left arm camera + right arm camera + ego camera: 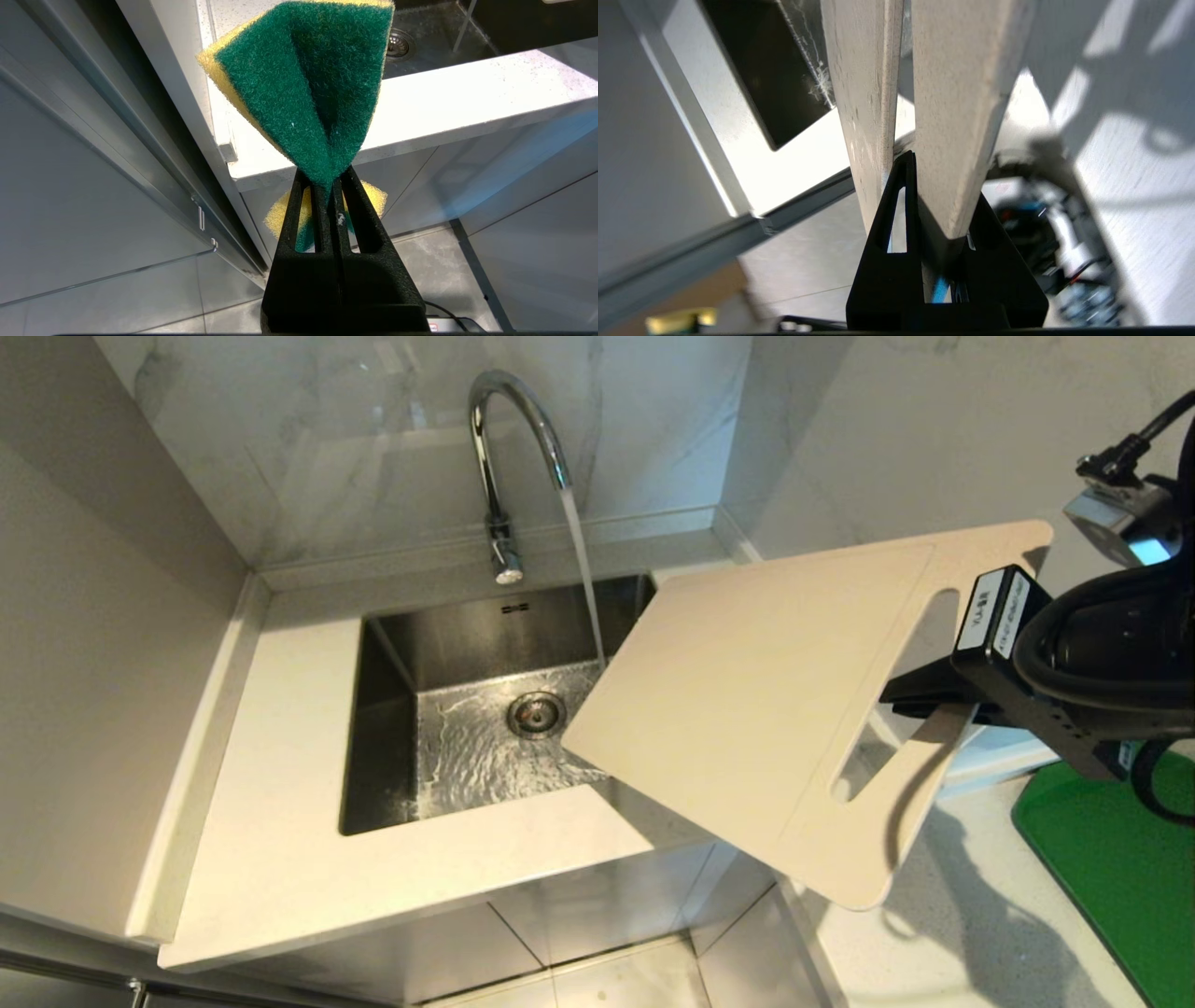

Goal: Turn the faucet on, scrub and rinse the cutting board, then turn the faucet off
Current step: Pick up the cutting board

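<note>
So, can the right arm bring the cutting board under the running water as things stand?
Probably yes. The right gripper holds the cutting board by its handle strip, beside the stream from the faucet, with nothing between.

The cutting board [747, 700] hides the sink's [392, 728] right wall.

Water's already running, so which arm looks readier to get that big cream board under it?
The right. The right gripper already grips the cream-white plastic cutting board by its slot handle, beside the stream from the chrome gooseneck faucet. The left gripper only clamps a green-and-yellow sponge, out by the counter's edge.
</note>
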You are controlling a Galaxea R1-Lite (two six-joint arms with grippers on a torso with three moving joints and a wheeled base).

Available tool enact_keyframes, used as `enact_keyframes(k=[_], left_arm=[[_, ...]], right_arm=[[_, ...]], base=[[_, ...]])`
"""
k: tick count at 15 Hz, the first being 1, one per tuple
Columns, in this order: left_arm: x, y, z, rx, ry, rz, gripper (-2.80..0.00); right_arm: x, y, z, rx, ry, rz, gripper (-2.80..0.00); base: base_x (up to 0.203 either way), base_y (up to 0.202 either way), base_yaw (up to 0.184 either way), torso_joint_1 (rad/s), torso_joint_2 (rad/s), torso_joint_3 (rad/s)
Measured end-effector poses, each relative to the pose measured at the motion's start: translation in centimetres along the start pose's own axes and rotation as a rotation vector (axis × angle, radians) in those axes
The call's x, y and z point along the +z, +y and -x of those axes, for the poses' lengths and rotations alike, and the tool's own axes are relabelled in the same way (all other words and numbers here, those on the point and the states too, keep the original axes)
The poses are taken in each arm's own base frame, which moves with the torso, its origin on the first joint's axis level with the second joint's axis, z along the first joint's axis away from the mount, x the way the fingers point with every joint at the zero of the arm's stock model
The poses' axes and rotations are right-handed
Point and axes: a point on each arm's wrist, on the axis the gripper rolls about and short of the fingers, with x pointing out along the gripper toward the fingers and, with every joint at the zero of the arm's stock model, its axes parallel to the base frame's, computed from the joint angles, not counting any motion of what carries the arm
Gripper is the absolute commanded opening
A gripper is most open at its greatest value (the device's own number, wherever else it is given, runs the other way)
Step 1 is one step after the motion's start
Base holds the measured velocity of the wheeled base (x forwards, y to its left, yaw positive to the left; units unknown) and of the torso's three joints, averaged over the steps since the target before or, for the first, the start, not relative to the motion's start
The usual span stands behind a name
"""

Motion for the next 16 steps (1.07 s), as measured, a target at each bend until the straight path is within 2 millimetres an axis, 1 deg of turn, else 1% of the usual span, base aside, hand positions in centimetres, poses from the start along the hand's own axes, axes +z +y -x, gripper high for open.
enact_keyframes(k=[3, 6, 8, 10, 12, 16], left_arm=[[0.0, 0.0, 0.0, 0.0, 0.0, 0.0, -2.8], [0.0, 0.0, 0.0, 0.0, 0.0, 0.0, -2.8], [0.0, 0.0, 0.0, 0.0, 0.0, 0.0, -2.8], [0.0, 0.0, 0.0, 0.0, 0.0, 0.0, -2.8], [0.0, 0.0, 0.0, 0.0, 0.0, 0.0, -2.8], [0.0, 0.0, 0.0, 0.0, 0.0, 0.0, -2.8]], right_arm=[[1.4, 1.2, 0.7, 0.042, -0.059, 0.201, -2.8], [2.2, 1.8, 0.7, 0.05, -0.088, 0.373, -2.8], [2.4, 2.0, 0.8, 0.053, -0.096, 0.434, -2.8], [2.4, 1.9, 0.8, 0.046, -0.091, 0.442, -2.8], [2.1, 1.5, 0.7, 0.02, -0.049, 0.412, -2.8], [1.7, 0.6, 0.6, -0.045, 0.016, 0.215, -2.8]], base=[[0.0, 0.0, 0.0, 0.0, 0.0, 0.0], [0.0, 0.0, 0.0, 0.0, 0.0, 0.0], [0.0, 0.0, 0.0, 0.0, 0.0, 0.0], [0.0, 0.0, 0.0, 0.0, 0.0, 0.0], [0.0, 0.0, 0.0, 0.0, 0.0, 0.0], [0.0, 0.0, 0.0, 0.0, 0.0, 0.0]])
